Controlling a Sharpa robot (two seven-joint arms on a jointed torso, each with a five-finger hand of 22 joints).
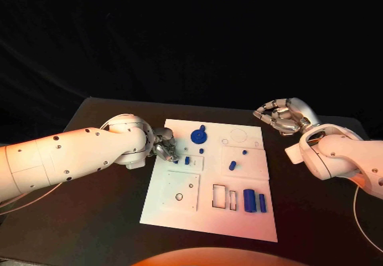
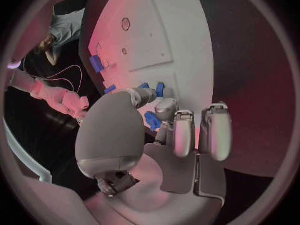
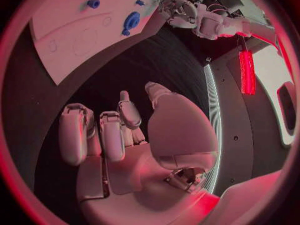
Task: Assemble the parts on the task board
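Black table (image 1: 96, 221) carries the task board (image 1: 209, 221) at its centre. Left hand (image 1: 165, 145) sits at the board's left edge, pinching a small blue part (image 2: 152, 120) (fingertips over the board). Right hand (image 1: 281, 116) hovers off the board's far right corner, fingers curled in, holding nothing. Remaining blue parts lie on the board.

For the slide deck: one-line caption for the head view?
Left hand reaches over the white task board's left edge among small blue parts, while the right hand hovers curled and empty off the board's right corner.
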